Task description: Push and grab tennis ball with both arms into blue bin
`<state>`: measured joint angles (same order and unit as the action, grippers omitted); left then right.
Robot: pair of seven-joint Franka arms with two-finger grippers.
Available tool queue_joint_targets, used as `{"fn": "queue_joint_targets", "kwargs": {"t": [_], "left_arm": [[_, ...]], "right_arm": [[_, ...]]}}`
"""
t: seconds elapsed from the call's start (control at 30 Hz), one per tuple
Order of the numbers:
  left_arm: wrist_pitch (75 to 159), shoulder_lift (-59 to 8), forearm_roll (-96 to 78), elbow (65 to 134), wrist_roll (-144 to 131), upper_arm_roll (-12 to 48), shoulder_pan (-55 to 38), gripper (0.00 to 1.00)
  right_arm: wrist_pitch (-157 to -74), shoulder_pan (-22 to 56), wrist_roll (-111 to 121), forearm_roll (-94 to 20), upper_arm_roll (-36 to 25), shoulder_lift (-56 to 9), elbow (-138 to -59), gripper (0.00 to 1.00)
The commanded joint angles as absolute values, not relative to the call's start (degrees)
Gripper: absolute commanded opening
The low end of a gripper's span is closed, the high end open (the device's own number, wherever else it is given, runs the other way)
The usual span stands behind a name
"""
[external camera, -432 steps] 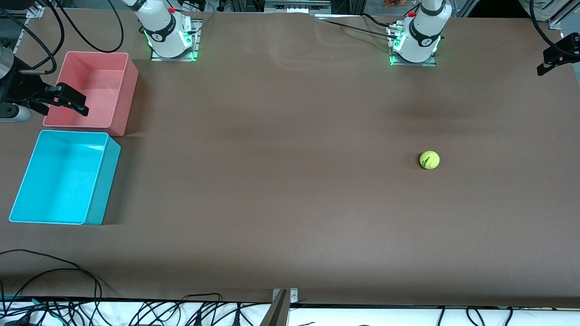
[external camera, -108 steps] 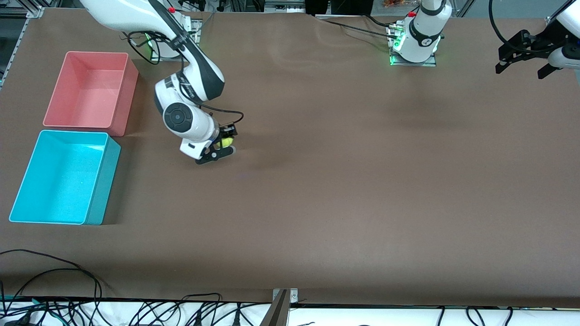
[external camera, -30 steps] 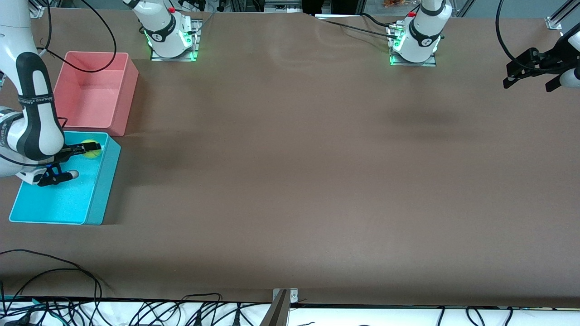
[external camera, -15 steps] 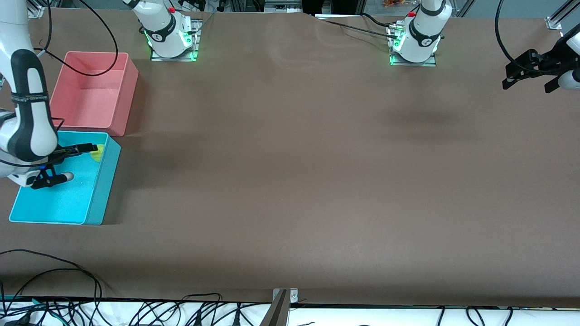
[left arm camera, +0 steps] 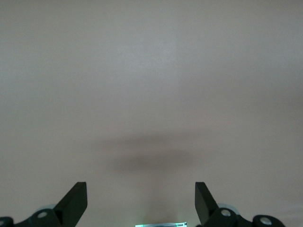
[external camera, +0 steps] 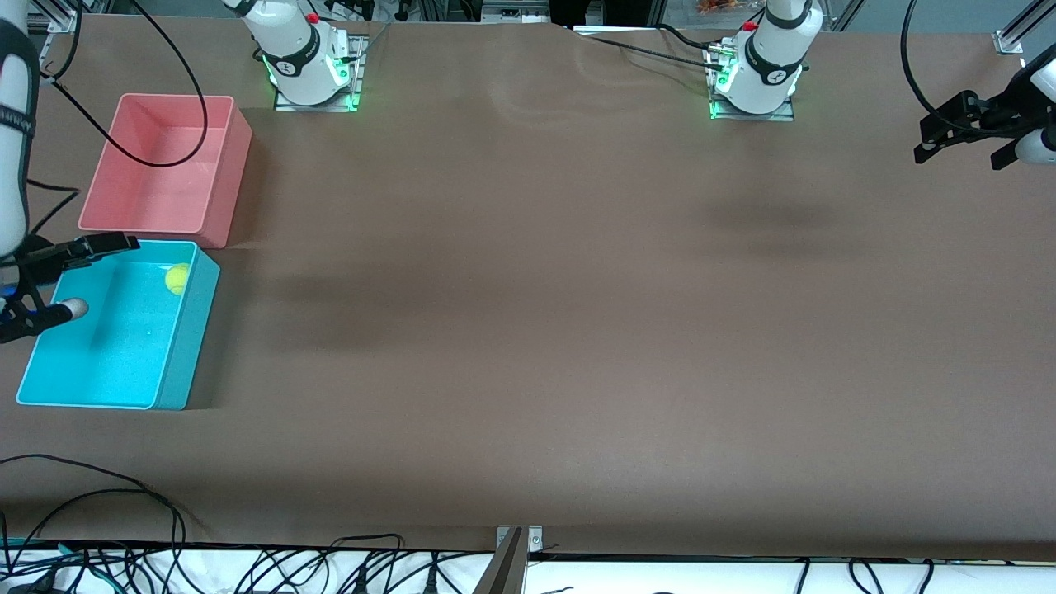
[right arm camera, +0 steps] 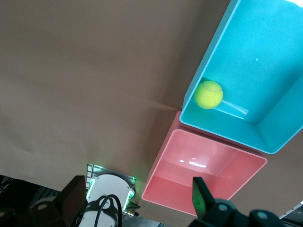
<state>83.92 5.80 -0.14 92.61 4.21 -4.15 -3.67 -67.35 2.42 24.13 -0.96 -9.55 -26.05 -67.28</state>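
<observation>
At the right arm's end of the tabletop (external camera: 528, 330), the blue bin (external camera: 49, 381) holds the tennis ball (external camera: 176, 279). The ball rests on the bin's floor in the corner farthest from the front camera, against the wall that faces the middle of the tabletop, and nothing grips it. The right wrist view shows the same: the ball (right arm camera: 208, 94) sits tucked into a corner of the blue bin (right arm camera: 265, 52), close to the wall shared with its neighbour.

The pink bin (external camera: 216, 165) stands just beside the blue one, farther from the front camera, with their walls close together. It appears in the right wrist view too (right arm camera: 208, 175).

The right gripper (external camera: 70, 276) hangs over the edge of the blue bin nearest the end of the tabletop, its two fingers spread wide apart and holding nothing. In its own wrist view the dark fingertips (right arm camera: 75, 189) stand well apart with only open space between them.

The left gripper (external camera: 961, 142) waits in the air over the left arm's end of the tabletop, well apart from both bins. Its fingers are also spread wide and empty; in the left wrist view the two fingertips (left arm camera: 78, 198) frame only bare tabletop (left arm camera: 151, 94) and a faint shadow.
</observation>
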Motion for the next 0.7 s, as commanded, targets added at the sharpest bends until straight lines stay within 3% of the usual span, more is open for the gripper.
{"fn": "queue_joint_targets", "kwargs": {"t": [0.0,0.3,0.67], "left_arm": [[82.7,4.9,-1.1,90.5,4.1,-4.2,-3.6,1.0],[82.8,4.9,-0.9,88.8,4.0,-4.2,-3.3,1.0],[82.8,4.9,-1.0,88.4,4.0,-4.3,-3.1,1.0]], "right_arm": [[-67.6,2.9,21.8,-0.4,-9.5,-24.6,-67.1,1.0],[-69.9,3.3,20.9,-1.0,-9.7,-22.9,-68.2,1.0],[-81.6,3.9,14.9,-0.9,-9.3,-9.9,-88.2,1.0]]}}
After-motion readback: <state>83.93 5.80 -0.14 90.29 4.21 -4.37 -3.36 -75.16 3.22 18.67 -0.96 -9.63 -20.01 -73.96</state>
